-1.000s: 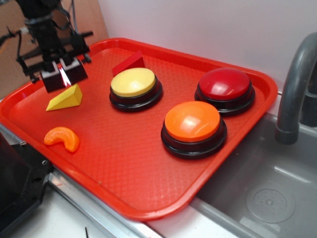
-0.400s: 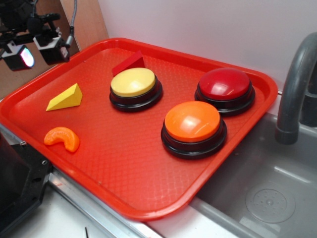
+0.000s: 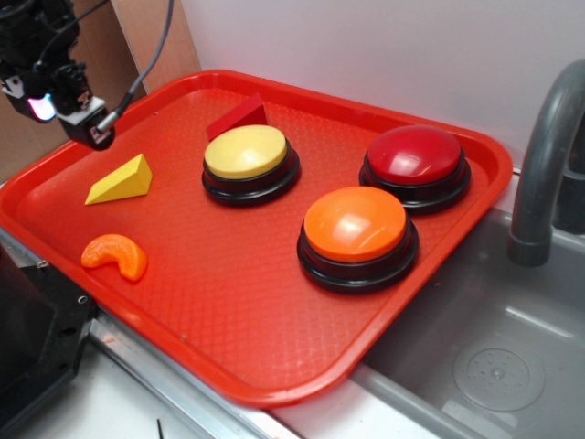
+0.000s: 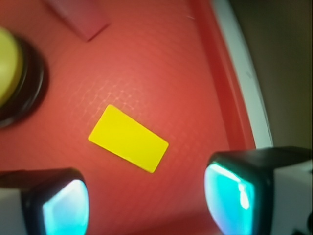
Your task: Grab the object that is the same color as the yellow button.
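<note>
- Yellow wedge [image 3: 120, 180]: lies flat on red tray [image 3: 228, 302], left of yellow button [image 3: 247, 154]; not grasped.
- Claw [image 4: 146, 200]: wide open, empty, above the wedge.
- Remaining, by judgement: descend, close, lift; nothing done.

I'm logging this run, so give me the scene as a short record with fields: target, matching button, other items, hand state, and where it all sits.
target: yellow wedge block, lying free on the tray, nothing gripping it
matching button: yellow button, right of the wedge
other buttons: orange button; red button
other items: orange crescent piece; red wedge behind the yellow button
hand: hand open, above the wedge, empty
surface: red tray beside a sink
</note>
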Robot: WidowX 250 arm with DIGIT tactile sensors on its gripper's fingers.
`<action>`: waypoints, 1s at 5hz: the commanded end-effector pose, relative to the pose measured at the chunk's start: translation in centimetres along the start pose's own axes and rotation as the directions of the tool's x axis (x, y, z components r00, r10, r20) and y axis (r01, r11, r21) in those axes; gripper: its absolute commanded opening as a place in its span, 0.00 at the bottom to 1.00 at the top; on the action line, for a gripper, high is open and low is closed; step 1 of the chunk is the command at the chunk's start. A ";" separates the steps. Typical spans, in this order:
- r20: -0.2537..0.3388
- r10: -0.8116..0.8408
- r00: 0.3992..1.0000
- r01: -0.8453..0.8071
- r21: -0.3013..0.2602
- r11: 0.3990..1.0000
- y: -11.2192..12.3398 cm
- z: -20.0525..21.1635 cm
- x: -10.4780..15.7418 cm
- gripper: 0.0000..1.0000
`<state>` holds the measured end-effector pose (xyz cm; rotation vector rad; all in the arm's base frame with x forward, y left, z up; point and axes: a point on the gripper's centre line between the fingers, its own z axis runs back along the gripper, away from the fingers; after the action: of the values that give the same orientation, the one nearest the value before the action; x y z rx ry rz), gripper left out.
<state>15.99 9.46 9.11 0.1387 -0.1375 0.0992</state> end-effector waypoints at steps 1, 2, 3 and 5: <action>0.058 -0.221 0.974 0.224 -0.041 0.974 0.9 -2.8 2.2 1.00; 0.039 -0.298 0.954 0.299 -0.056 0.952 -1.0 -4.0 3.0 1.00; 0.006 -0.351 0.936 0.351 -0.074 0.934 -2.8 -5.1 2.6 1.00; -0.059 -0.342 0.938 0.336 -0.085 0.938 -2.5 -6.6 2.0 1.00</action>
<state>18.71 6.77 1.97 0.0804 -0.0272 -0.2480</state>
